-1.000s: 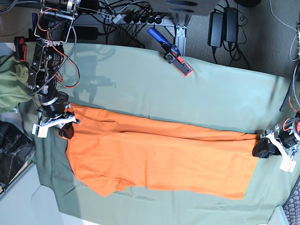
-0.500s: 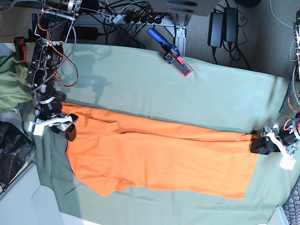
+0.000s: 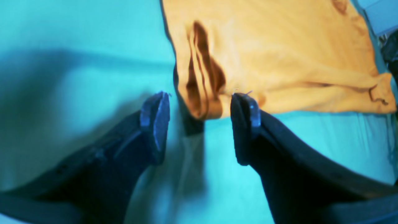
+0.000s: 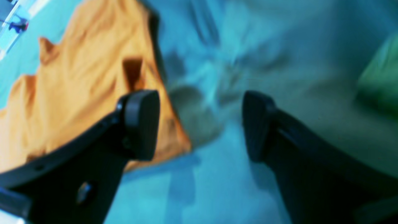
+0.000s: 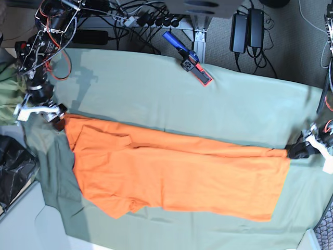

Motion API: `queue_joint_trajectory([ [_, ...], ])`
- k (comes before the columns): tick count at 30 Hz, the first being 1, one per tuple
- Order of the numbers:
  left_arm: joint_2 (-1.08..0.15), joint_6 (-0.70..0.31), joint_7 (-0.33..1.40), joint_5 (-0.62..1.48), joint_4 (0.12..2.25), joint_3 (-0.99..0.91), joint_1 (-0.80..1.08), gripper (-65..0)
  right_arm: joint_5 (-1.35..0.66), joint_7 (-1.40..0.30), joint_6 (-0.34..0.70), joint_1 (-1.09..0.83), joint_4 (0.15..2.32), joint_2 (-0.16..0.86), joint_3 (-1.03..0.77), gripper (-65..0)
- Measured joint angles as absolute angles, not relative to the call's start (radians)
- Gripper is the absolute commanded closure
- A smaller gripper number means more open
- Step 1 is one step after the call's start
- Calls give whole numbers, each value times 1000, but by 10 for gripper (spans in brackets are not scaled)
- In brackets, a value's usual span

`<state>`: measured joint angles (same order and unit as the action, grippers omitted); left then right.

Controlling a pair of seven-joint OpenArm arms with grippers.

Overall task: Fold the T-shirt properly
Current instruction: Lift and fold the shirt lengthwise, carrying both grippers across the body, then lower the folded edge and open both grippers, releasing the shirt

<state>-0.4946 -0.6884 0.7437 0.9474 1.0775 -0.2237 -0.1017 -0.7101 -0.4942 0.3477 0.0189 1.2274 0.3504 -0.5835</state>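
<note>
Left wrist view: left gripper stood wide with nothing between its fingers, a bunched corner of the T-shirt lying just beyond them on the cloth. Right wrist view, blurred: right gripper likewise spread wide and empty, one finger over the T-shirt's edge. Base view: T-shirt lay folded into a long band across the cloth-covered surface; right gripper at one end, left gripper at the other; a blue-and-red tool lay well apart.
</note>
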Motion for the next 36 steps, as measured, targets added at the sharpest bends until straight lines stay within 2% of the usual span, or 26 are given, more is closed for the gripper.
queue_joint_trajectory([
  [11, -463, -688, 733, 946, 1077, -224, -100, -351, -713, -438, 348, 39, 1223, 246, -484, -414],
  [14, -448, -688, 733, 945, 1077, -223, -99, -426, -694, -432, 348, 50, 1223, 232, -471, -414],
  [27, -398, -688, 678, 899, 1077, -224, -132, -428, -694, -427, 348, 49, 1223, 233, -468, -414],
  [36, -398, -592, 619, 805, 1064, -198, -150, -425, -695, -427, 348, 47, 1223, 233, -468, -411],
])
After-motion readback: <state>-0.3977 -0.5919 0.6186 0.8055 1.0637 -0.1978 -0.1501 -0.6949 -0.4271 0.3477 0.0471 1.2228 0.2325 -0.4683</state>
